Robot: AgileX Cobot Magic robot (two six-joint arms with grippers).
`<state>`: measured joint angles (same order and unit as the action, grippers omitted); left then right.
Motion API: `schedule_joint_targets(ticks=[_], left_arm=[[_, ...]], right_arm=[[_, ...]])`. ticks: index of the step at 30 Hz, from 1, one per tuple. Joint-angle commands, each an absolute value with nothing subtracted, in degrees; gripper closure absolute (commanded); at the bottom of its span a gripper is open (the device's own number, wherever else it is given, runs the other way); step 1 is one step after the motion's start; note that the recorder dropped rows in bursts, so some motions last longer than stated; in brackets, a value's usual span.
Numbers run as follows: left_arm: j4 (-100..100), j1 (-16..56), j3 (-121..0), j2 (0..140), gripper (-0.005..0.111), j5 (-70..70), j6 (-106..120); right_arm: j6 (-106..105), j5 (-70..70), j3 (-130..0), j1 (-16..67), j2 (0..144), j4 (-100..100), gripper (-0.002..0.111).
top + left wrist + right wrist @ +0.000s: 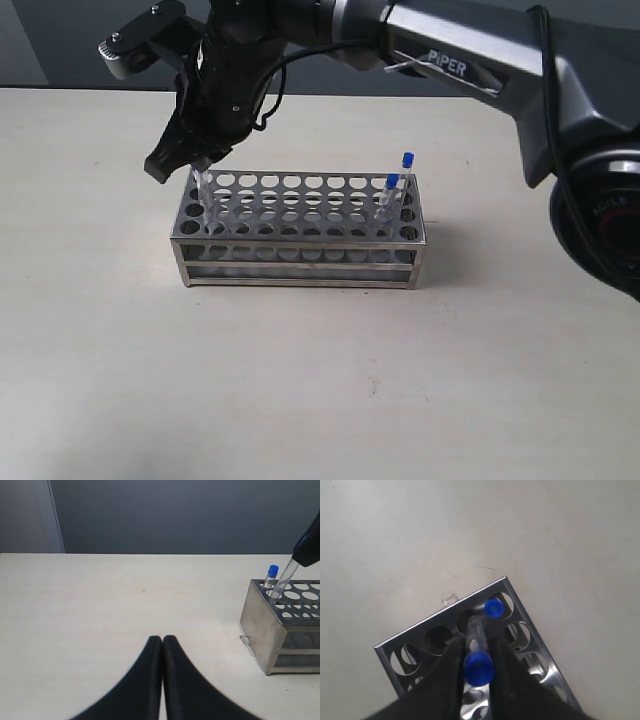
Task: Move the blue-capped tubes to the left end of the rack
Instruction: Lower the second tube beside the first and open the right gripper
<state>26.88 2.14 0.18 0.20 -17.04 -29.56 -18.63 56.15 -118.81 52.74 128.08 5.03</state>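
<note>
Open table (pixel 300 400) surrounds the rack (pixel 300 246) just beneath the right claw (pixel 190 162), which angles down over its left end pinching a blue-capped tube (pixel 204 195) into a hole; the left claw (pixel 162 647) is pressed together.

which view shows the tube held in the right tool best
Right wrist view: the held tube, blue cap included, sits gripped in the right tool. Left wrist view shows its clear lower part slanting into the rack; exterior view, a faint sliver.

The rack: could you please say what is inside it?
Two blue-capped tubes stand at the rack's right end. At its left, one tube sits and the right gripper holds another in a hole, hiding both caps in the exterior view.
</note>
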Motion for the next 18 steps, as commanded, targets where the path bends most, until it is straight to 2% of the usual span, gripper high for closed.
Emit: schedule_joint_targets(ticks=[1, 18], left_arm=[[26.83, 2.50, 0.00, 0.00, 0.106, -16.60, -29.59], [26.83, 2.50, 0.00, 0.00, 0.106, -16.60, -29.59]], right_arm=[[-17.96, 55.77, -119.16, 52.64, 128.76, 4.10, 0.109], [-12.67, 50.58, -119.16, 52.64, 132.38, 4.31, 0.109]])
